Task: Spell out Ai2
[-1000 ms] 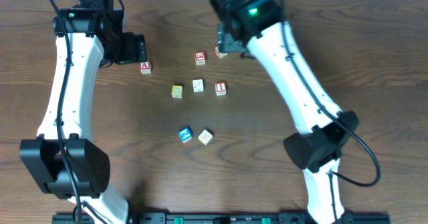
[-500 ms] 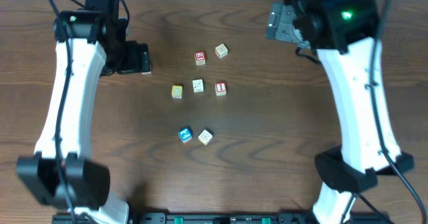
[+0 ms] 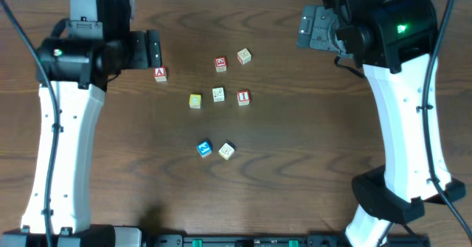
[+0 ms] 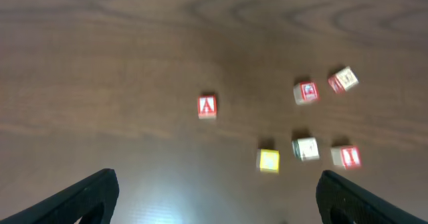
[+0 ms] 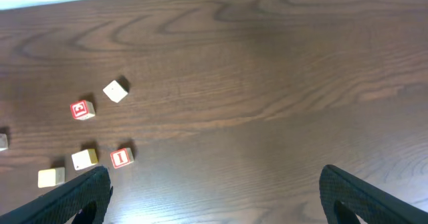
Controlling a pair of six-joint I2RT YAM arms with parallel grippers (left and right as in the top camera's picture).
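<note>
The red-bordered "A" cube (image 3: 160,74) (image 4: 207,107) lies alone at the left of the group. Toward the right, the red-bordered "I" cube (image 3: 243,97) (image 4: 348,156) (image 5: 121,157) rests on the table. The blue "2" cube (image 3: 204,149) sits nearer the front, beside a cream cube (image 3: 226,151). My left gripper (image 3: 153,49) (image 4: 217,207) hangs open above and just behind the "A" cube, holding nothing. My right gripper (image 3: 313,29) (image 5: 214,200) is open and empty over bare table at the back right, well away from the cubes.
A red-marked cube with another symbol (image 3: 220,64) (image 5: 82,109) and a cream cube (image 3: 244,56) (image 5: 116,90) lie at the back of the group. A yellow cube (image 3: 195,101) (image 4: 268,160) and another cream cube (image 3: 218,94) lie left of the "I" cube. The table's far edge runs close behind both grippers.
The right arm swung from above the cubes out to the back right. The left gripper passed over the "A" cube and has drawn back, so the cube shows again, unmoved.
</note>
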